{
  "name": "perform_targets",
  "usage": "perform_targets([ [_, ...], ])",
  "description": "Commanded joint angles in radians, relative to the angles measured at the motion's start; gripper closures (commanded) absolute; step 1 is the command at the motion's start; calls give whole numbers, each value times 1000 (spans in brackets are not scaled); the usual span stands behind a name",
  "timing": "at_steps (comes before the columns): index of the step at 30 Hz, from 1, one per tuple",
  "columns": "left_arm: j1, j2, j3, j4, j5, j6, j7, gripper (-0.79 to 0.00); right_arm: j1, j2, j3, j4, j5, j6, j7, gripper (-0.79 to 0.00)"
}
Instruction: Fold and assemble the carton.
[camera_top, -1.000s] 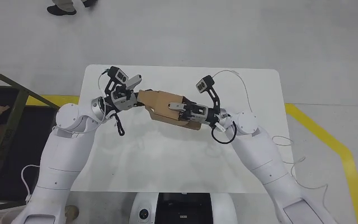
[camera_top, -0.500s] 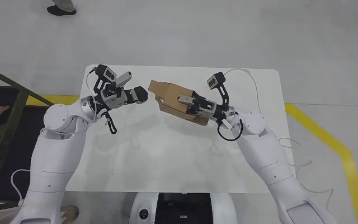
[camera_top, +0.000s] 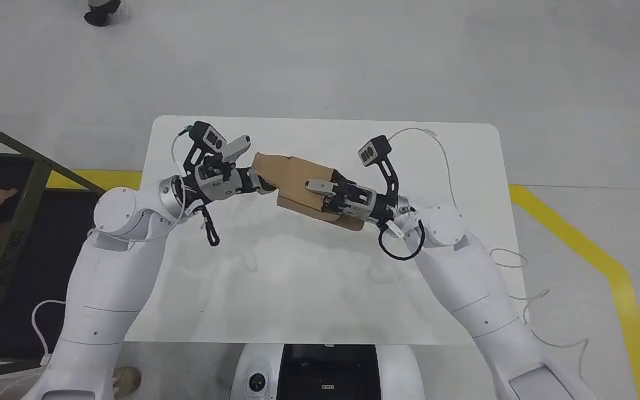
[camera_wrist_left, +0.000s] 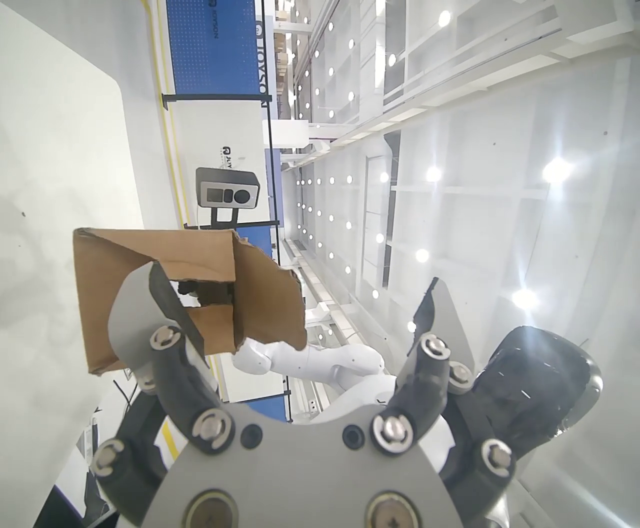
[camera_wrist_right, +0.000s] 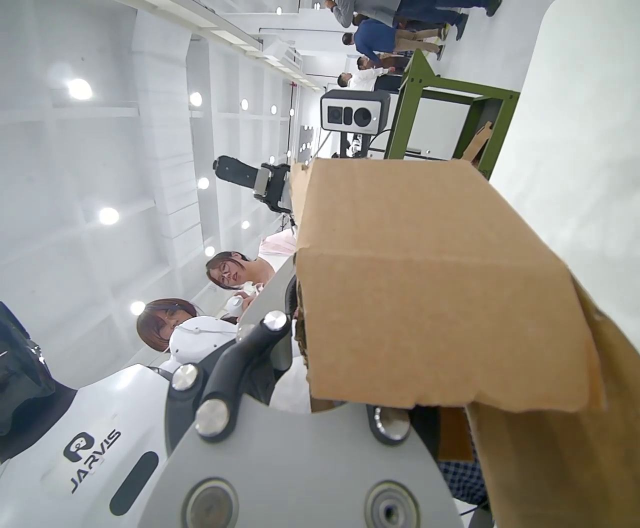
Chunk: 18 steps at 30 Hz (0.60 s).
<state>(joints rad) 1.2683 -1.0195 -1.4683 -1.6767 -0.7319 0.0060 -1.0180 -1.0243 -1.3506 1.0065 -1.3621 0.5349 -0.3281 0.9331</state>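
left gripper (camera_wrist_left: 295, 280) was spread wide, one finger (camera_wrist_left: 134, 310) right at the open end of the carton (camera_wrist_left: 200, 255), clamping nothing. right gripper (camera_top: 328, 192) was clamped on the carton's other end, apparently holding it well above the white table (camera_top: 300, 290), between the arms. risk, as i judged it: held at one end only, the box could twist or slip if pushed, and a flap (camera_wrist_left: 270, 305) could crease off its score. brown corrugated card, matte, a rectangular tube with ragged flap edges.

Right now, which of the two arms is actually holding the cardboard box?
The right arm's fingers clamp the carton; the left arm's fingers stand open at its other end.
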Motion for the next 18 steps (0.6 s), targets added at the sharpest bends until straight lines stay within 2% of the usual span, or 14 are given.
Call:
perform_targets([
  [1, -4, -1, 11, 1, -1, 4, -6, -785, -1, 0, -1, -2, 1, 0, -2, 0],
  [7, -9, -2, 20, 4, -2, 5, -9, -785, -5, 2, 7, 3, -3, 0, 3, 0],
  [18, 3, 13, -66, -5, 100, -18, 17, -785, 13, 11, 33, 8, -7, 17, 58, 0],
])
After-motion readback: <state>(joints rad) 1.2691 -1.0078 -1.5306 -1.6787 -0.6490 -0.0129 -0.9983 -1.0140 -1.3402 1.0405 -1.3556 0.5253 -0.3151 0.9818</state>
